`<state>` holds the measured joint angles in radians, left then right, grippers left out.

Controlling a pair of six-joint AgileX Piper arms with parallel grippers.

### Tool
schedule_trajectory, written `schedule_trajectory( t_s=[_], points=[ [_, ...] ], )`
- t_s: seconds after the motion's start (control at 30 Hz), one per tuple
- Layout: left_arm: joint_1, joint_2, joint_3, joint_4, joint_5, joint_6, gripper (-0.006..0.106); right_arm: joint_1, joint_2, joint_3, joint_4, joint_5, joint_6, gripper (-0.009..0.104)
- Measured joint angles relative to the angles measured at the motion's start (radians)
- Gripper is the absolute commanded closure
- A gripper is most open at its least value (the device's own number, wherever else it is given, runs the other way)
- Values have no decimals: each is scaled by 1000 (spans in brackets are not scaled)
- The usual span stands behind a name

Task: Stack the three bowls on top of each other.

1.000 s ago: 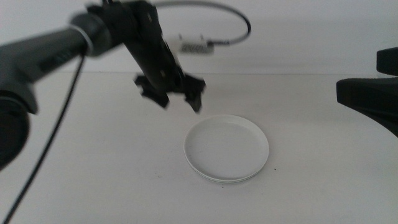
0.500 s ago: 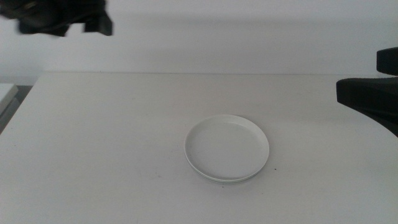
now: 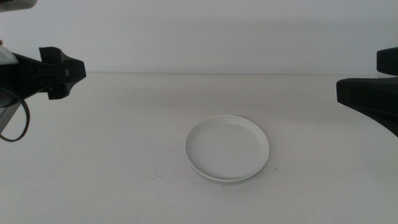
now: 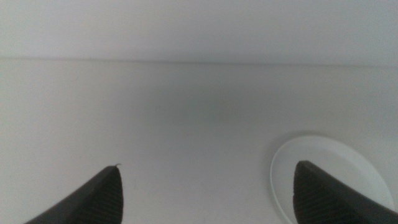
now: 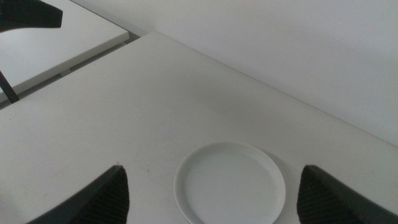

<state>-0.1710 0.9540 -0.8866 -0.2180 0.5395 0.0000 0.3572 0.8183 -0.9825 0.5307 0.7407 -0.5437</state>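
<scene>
Resting mid-table, matte white bowl stack (image 3: 227, 149); both grippers' jaws wide, empty.

The setting is a robot test bench in a lab. Evidence: a plain white table (image 3: 124, 162) backed by a bare white wall (image 3: 205, 31), and 2 dark robot arms at its sides. The left gripper (image 3: 59, 71) trails a loose black cable (image 3: 15, 127) just below it.
</scene>
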Motion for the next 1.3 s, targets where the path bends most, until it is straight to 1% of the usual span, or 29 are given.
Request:
schedule_trajectory(
  t_s=[0.23, 0.53, 0.6, 0.63, 0.67, 0.7, 0.77, 0.83, 0.93, 1.0, 1.07, 1.13, 1.3],
  points=[
    [0, 0, 2, -7, 58, 21, 7, 0, 0, 0, 0, 0, 0, 9],
    [0, 0, 2, -9, 0, 21, 7, 0, 0, 2, 6, 0, 0, 9],
    [0, 0, 2, -11, -5, 21, 7, 0, -1, 17, 18, -18, 18, 9],
    [0, 0, 2, -11, -8, 21, 7, 0, -8, 31, 14, -35, 51, 9],
    [0, 0, 2, -11, -9, 21, 7, 0, -16, 47, -9, -52, 91, 9],
    [0, 0, 2, -11, -9, 21, 7, 0, -30, 69, -56, -73, 157, 9],
    [0, 0, 2, -9, -9, 21, 7, 0, -68, 116, -188, -114, 303, 9],
    [0, 0, 2, 0, -9, 21, 7, 0, -118, 167, -304, -152, 428, 9],
    [0, 0, 2, -1, -11, 21, 7, 0, -177, 213, -433, -195, 562, 9],
    [0, 0, 2, 2, -18, 21, 7, 0, -197, 226, -497, -209, 622, 9],
    [0, 0, 2, 4, -25, 21, 7, 0, -200, 230, -538, -215, 672, 9],
    [0, 0, 2, 10, -29, 21, 7, 0, -200, 231, -552, -225, 695, 9],
    [0, 0, 2, 21, -39, 21, 7, 0, -200, 232, -531, -252, 698, 9]
  ],
)
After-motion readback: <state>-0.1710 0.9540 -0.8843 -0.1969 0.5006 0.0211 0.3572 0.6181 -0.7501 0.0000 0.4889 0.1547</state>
